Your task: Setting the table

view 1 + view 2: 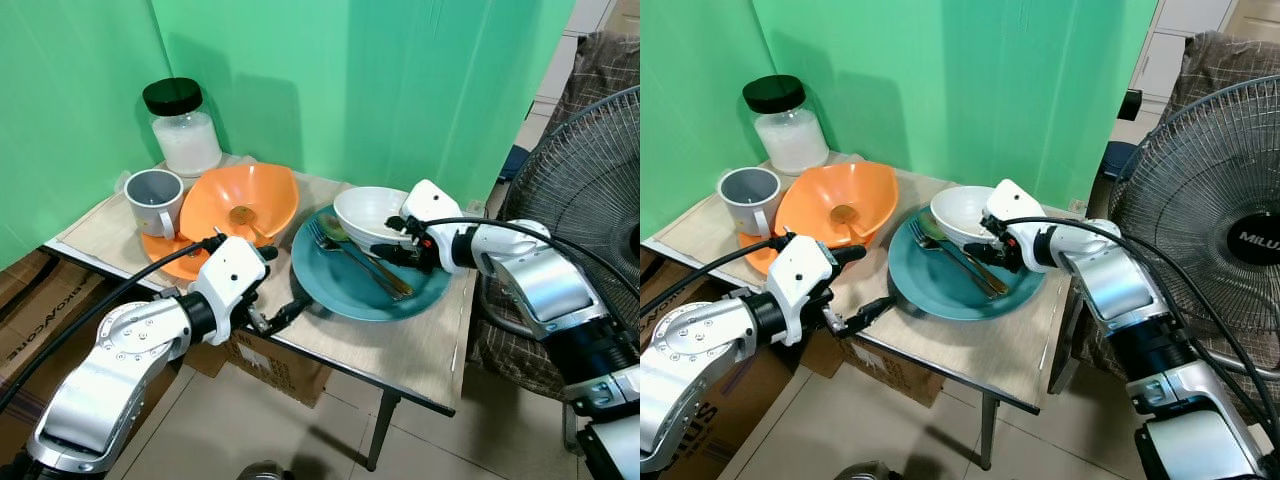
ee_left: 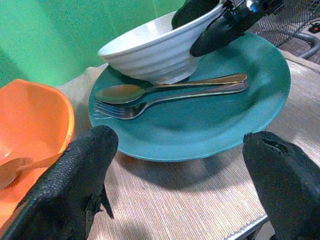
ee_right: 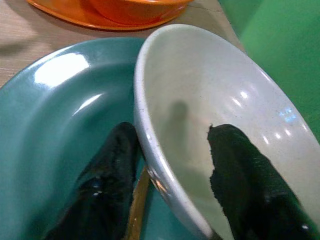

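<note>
White bowl sits on teal plate near bench's right edge; rim pinched by right hand, one finger inside, one outside, probably for lifting off. Left hand held wide at plate's front rim, likely to steady it.

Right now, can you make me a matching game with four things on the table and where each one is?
Things:
1. white bowl
2. fork
3. grey mug
4. glass jar

Places:
A. at the back corner by the green wall, black lid on
B. lying on the teal plate beside a spoon
C. on the teal plate, its rim between the right gripper fingers
D. next to the orange bowl, on the orange plate

Pairs: 1-C, 2-B, 3-D, 4-A
</note>
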Motion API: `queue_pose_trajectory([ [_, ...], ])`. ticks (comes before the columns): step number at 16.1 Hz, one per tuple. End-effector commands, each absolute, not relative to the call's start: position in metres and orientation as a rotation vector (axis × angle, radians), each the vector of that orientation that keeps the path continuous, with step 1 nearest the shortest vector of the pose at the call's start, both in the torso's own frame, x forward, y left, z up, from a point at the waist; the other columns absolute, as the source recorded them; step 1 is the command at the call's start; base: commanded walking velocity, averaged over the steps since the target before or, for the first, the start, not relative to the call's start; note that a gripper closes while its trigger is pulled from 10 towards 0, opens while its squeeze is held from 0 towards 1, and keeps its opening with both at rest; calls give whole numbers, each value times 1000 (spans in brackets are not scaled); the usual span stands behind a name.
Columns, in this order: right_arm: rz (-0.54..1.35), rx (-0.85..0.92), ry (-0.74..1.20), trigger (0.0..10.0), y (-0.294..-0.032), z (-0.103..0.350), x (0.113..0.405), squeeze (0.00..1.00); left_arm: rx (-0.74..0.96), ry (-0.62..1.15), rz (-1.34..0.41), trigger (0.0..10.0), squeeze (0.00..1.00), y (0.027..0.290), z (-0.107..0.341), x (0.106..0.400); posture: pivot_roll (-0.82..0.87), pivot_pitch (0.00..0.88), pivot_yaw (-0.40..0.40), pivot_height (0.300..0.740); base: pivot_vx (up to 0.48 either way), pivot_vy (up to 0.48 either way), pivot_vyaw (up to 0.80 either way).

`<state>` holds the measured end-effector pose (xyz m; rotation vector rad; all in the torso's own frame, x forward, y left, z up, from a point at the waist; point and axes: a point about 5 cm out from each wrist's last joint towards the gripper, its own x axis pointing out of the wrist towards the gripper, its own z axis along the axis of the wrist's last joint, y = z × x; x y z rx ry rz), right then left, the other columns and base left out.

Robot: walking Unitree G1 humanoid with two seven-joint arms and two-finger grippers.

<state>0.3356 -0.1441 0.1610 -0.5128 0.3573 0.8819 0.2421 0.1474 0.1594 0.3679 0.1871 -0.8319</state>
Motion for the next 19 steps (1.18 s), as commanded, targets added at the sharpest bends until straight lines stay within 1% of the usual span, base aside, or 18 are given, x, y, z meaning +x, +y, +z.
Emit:
queue_pose_trajectory([
  [1, 878, -542, 343, 0, -142, 165, 339, 0, 378, 177, -842, 10000, 0, 146, 162, 241, 124, 0, 47, 740, 0, 0, 0],
  [7, 921, -561, 357, 0, -137, 161, 337, 0, 386, 181, -838, 10000, 0, 146, 161, 241, 130, 0, 41, 740, 0, 0, 0],
  [14, 944, -559, 351, 0, -135, 162, 335, 0, 402, 181, -842, 10000, 0, 147, 161, 242, 122, 0, 51, 740, 0, 0, 0],
  [16, 958, -554, 329, 0, -134, 165, 334, 0, 405, 177, -841, 10000, 0, 146, 161, 243, 122, 0, 51, 740, 0, 0, 0],
  [19, 959, -537, 250, 0, -129, 181, 332, 0, 406, 167, -835, 10000, 0, 145, 162, 243, 125, 0, 54, 740, 0, 0, 0],
])
